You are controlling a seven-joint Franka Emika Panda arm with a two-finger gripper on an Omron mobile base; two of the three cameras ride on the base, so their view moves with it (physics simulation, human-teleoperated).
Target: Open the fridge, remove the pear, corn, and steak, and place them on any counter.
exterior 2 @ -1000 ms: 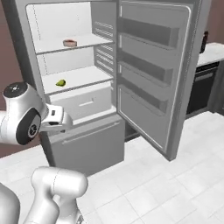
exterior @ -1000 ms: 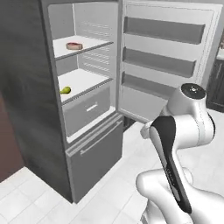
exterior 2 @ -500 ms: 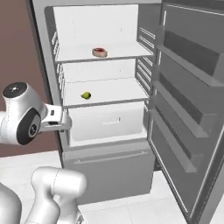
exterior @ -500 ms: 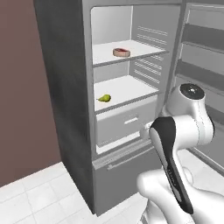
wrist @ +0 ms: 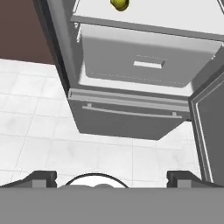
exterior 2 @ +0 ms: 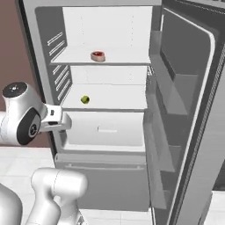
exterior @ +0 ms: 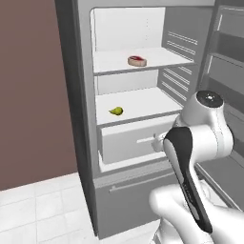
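The fridge (exterior: 71, 95) stands open in front of me, its white inside showing. The steak (exterior: 137, 60) lies on the upper shelf, also seen as the steak (exterior 2: 97, 56) from the right. The pear (exterior: 116, 111) sits on the shelf below, just above a white drawer (exterior: 133, 140); in the hand view the pear (wrist: 119, 4) is at the top edge. My gripper (wrist: 113, 179) is open and holds nothing, well short of the fridge and aimed at its lower drawer front (wrist: 127, 118) and the floor. The corn and the counter are out of view.
The fridge door (exterior 2: 189, 110) hangs wide open on the right, its inner racks facing the shelves. A brown wall (exterior: 28, 95) borders the fridge on the left. White floor tiles (exterior: 38, 209) lie in front of it.
The whole picture has shifted: the base has driven round, so the fridge now stands closer and more head-on. The arm keeps its pose, and the steak and pear lie where they were.
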